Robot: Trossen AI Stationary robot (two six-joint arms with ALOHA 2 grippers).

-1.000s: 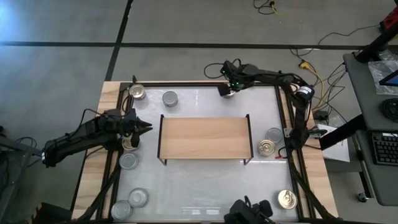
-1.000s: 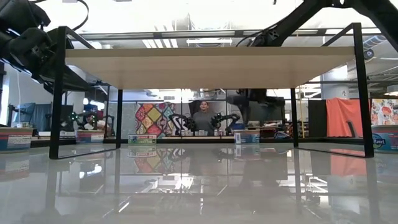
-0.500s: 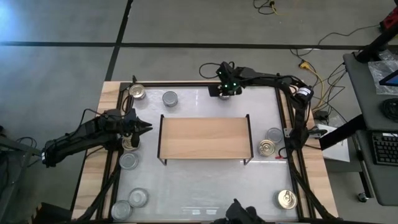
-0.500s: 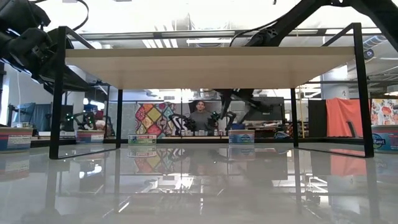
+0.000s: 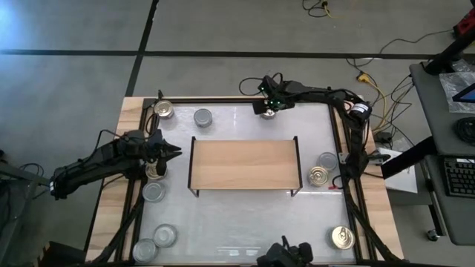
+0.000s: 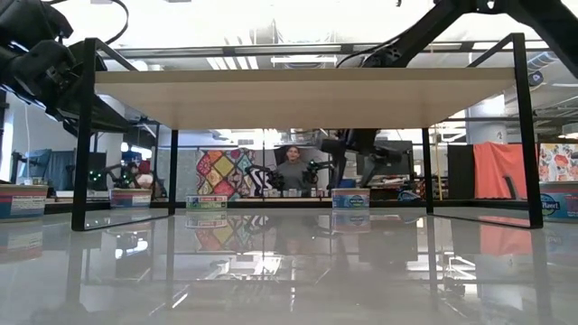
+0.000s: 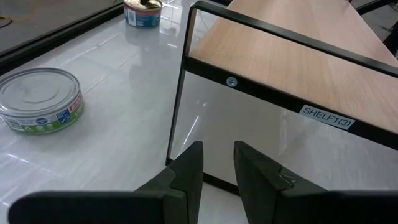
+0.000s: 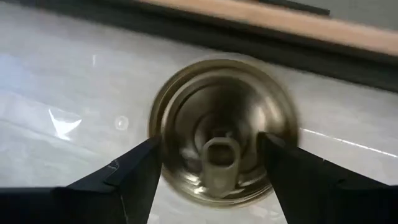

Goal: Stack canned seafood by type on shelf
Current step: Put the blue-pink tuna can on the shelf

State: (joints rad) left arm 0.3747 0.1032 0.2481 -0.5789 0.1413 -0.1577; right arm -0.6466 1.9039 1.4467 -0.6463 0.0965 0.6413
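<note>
Currently, right gripper [image 8: 214, 171]: fingers spread to either side of a small round gold-topped tin w/ pull tab [image 8: 225, 129], tin standing on the white glossy tabletop [image 5: 245, 211] near its far edge; whether pads touch the tin's sides, can't tell. Right arm reaches in from the table's right side along the far edge, gripper [image 5: 269, 107] pointing down.

Left gripper [image 7: 217, 163]: fingers nearly together, narrow gap, nothing between them. Hangs at table's left side [image 5: 167, 152], just off the shelf's left end, over a gold-topped tin [image 5: 155, 170].

Low light-wood shelf board on thin black legs [image 5: 244, 163]: mid-table, no tins on it.

Other tins on tabletop:
- far-left corner: gold-topped [image 5: 163, 110] + silver-grey-topped [image 5: 202, 117]
- left side, near: 3 silver-grey [image 5: 154, 192]
- right of shelf: silver-grey [image 5: 326, 160], gold [image 5: 318, 176]
- near-right corner: gold [image 5: 342, 237]

Room: grey floor, black tape lines; a seated person [image 6: 293, 168] far behind table.
</note>
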